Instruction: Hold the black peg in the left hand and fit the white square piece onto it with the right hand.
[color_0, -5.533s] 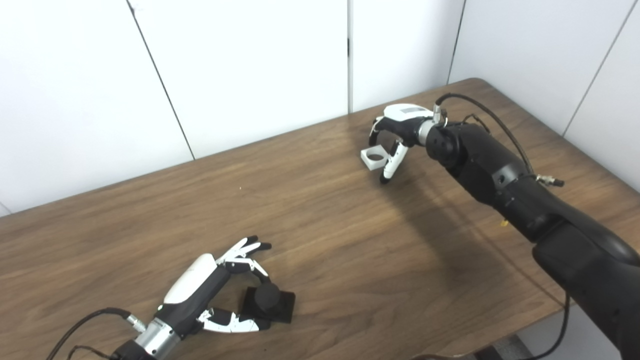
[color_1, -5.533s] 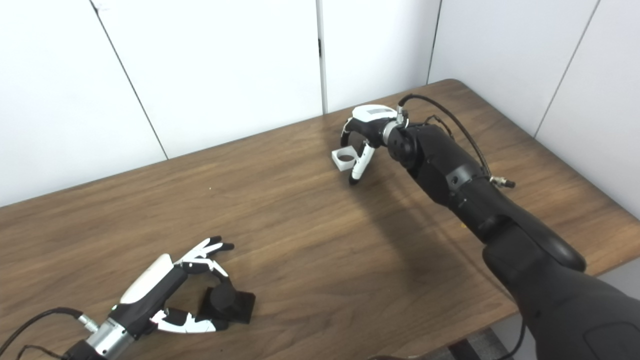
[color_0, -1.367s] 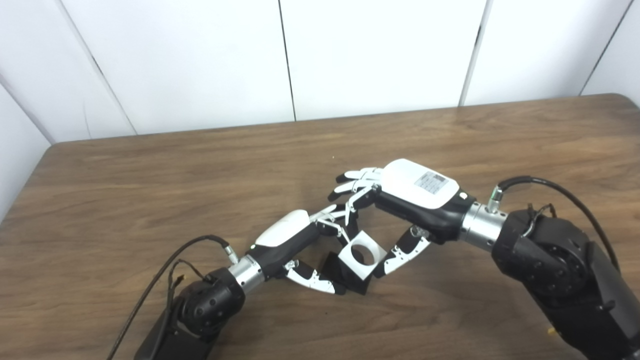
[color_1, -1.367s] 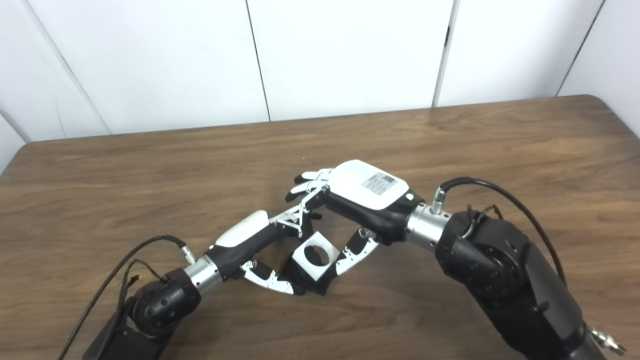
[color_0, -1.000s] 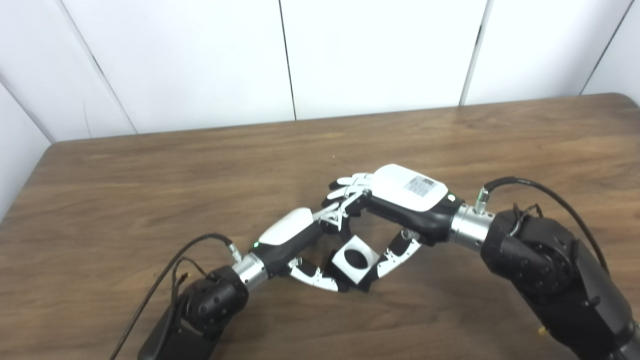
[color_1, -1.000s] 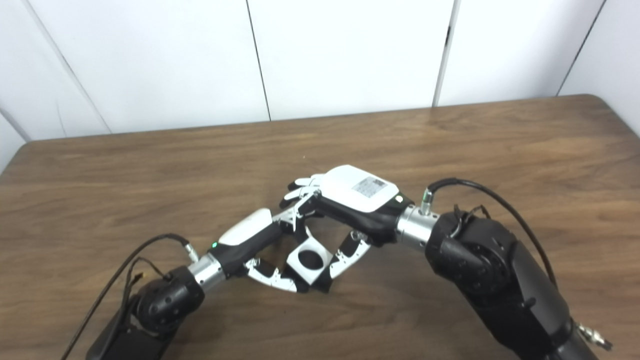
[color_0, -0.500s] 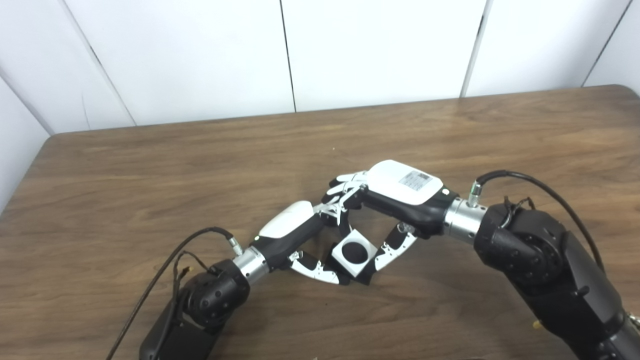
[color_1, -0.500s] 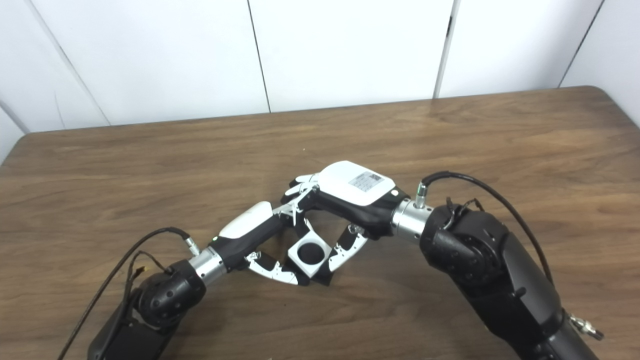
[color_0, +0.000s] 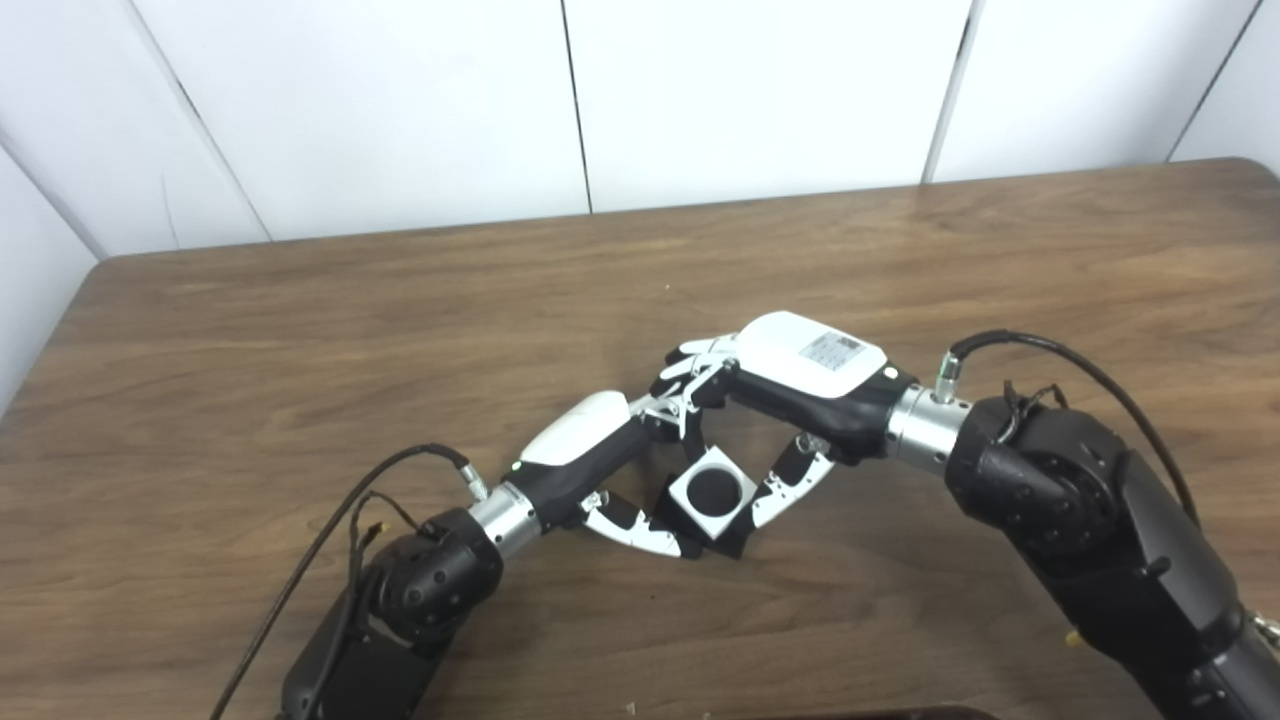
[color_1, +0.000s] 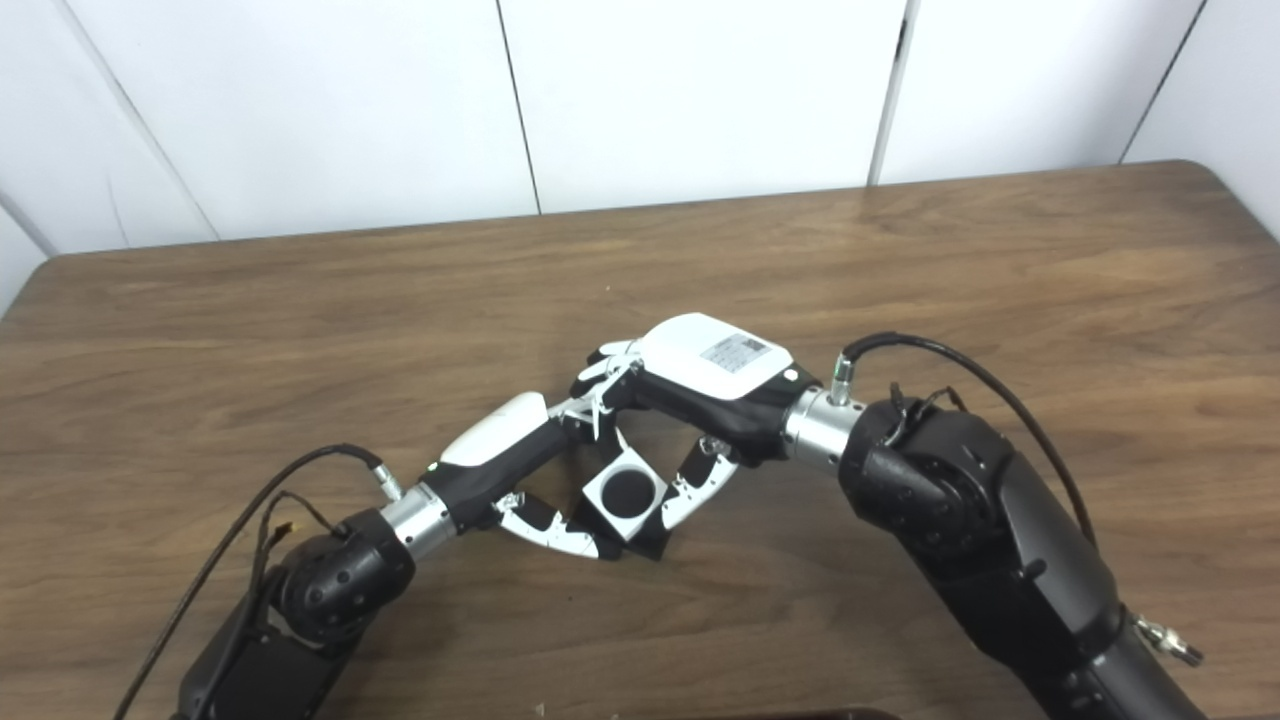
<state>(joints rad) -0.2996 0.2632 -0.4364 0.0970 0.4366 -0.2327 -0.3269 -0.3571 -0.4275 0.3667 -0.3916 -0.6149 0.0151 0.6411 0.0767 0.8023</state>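
Observation:
The white square piece (color_0: 712, 492) sits over the black peg (color_0: 711, 491); the peg's round top fills the piece's hole. The peg's black base (color_0: 730, 543) shows under the piece on the brown table (color_0: 300, 330). My left hand (color_0: 590, 462) is shut on the peg's base, its thumb (color_0: 640, 532) along the near side. My right hand (color_0: 800, 385) is shut on the white piece, its thumb (color_0: 785, 490) against the right edge and its fingers (color_0: 690, 375) curled over the far side. The same shows in the right eye view, with the piece (color_1: 625, 493) between both hands.
White wall panels (color_0: 750, 90) stand behind the table's far edge. The table's left edge (color_0: 60, 330) and right far corner (color_0: 1240, 165) are in view. Cables (color_0: 330, 540) run from both wrists.
Over the last second the white piece has stayed over the peg; the peg's top now fills its hole. Both hands have shifted slightly. Earlier the hands were far apart, each at its own part.

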